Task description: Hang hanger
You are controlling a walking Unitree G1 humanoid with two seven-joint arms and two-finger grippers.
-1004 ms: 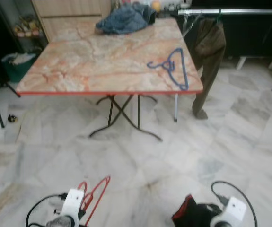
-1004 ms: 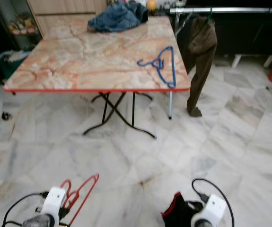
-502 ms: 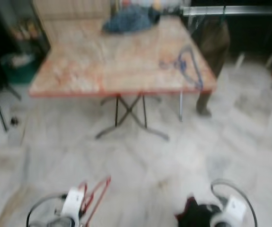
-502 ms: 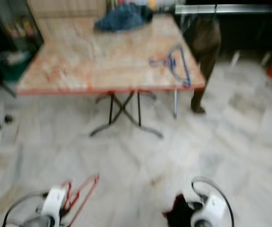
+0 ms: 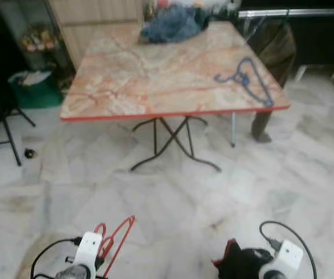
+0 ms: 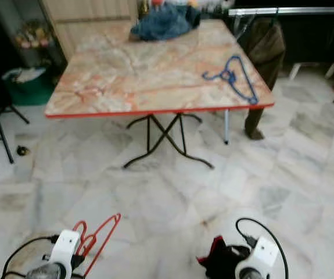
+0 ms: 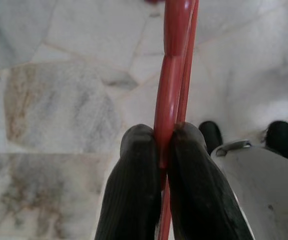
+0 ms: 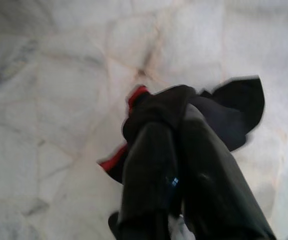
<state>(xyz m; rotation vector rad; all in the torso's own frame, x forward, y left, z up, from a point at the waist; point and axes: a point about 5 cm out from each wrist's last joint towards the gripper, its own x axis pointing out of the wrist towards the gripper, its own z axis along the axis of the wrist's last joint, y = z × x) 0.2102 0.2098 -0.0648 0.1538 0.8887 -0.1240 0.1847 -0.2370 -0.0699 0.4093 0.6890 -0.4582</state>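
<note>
We hold the red hanger (image 7: 171, 70) in our left gripper (image 7: 165, 145), whose two black fingers are pressed together on its thin frame; the hanger runs up and away from the fingertips, high over the marble floor (image 5: 172, 197). In the head view it sticks out forward and to the right of our left wrist, well short of the table (image 5: 155, 75).

Our right gripper (image 8: 176, 130) is clamped on a black garment with red trim (image 8: 224, 107), which bunches around the fingers well above the floor.

Ahead of us stands the folding table with its marbled orange top and red rim. A blue hanger (image 6: 236, 75) lies flat near the table's right edge, towards the front right corner. A heap of blue denim (image 6: 164, 20) sits at the far edge. Beyond the table's far right corner, a metal clothes rail (image 6: 288, 10) carries brown trousers (image 6: 265, 52) hanging down to the floor.
</note>
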